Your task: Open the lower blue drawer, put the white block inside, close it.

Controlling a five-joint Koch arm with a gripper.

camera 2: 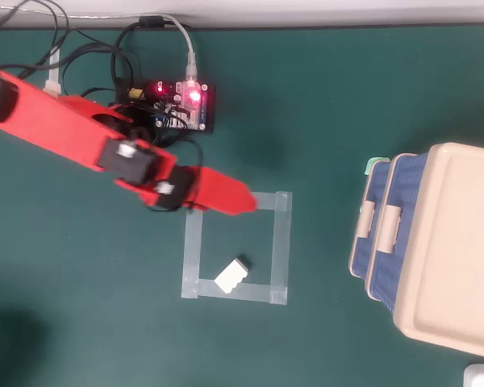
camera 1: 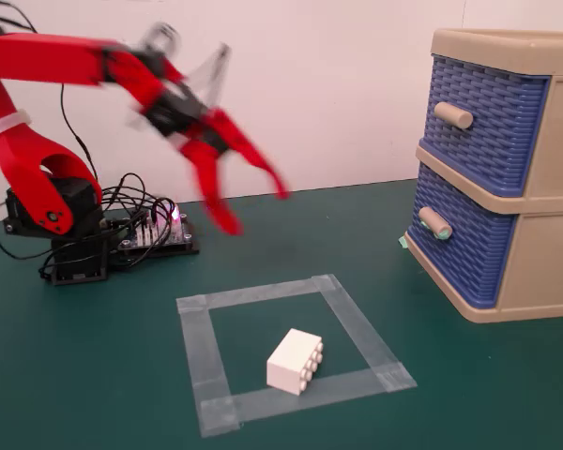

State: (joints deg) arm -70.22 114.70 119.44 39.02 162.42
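Note:
The white block (camera 1: 294, 361) lies on its side inside a square of grey tape (camera 1: 203, 352), studs facing right; it also shows in the overhead view (camera 2: 232, 276). The lower blue drawer (camera 1: 464, 246) of the beige cabinet (camera 1: 544, 253) is shut, and its handle (camera 1: 435, 223) has teal ends. From above, the lower drawer (camera 2: 358, 246) sticks out slightly past the upper one. My red gripper (camera 1: 256, 208) is open and empty. It hangs in the air, blurred, above the far edge of the tape square (camera 2: 235, 246), well left of the cabinet. In the overhead view the gripper (camera 2: 240, 201) sits over the square's top side.
The upper blue drawer (camera 1: 483, 127) with a plain beige handle is shut. The arm's base (camera 1: 75, 248), a lit circuit board (camera 2: 185, 103) and loose cables (camera 2: 81, 48) sit at the back left. Green mat lies between the tape square and the cabinet.

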